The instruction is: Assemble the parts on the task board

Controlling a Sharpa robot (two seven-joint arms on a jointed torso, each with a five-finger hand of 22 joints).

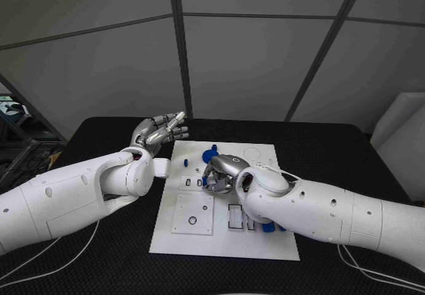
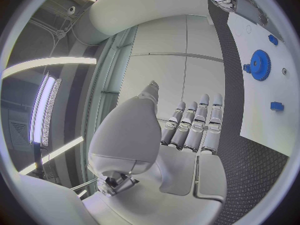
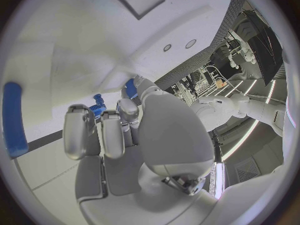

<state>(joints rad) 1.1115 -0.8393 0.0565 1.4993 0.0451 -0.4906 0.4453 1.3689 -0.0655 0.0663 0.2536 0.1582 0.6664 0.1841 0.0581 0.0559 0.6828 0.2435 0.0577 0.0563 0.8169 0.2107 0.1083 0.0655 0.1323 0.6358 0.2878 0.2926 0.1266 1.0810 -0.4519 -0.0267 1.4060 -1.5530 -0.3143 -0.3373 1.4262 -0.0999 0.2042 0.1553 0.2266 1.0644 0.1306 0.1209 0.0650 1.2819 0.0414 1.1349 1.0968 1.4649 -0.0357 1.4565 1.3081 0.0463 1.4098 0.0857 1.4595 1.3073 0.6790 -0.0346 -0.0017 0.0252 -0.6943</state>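
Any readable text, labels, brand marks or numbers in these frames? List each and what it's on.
None legible.
White task board: bare, with only outlines and cut-outs, no print that can be read.
Blue toothed gear: no marking.
White arms and the silver left hand and right hand: no brand or number readable.
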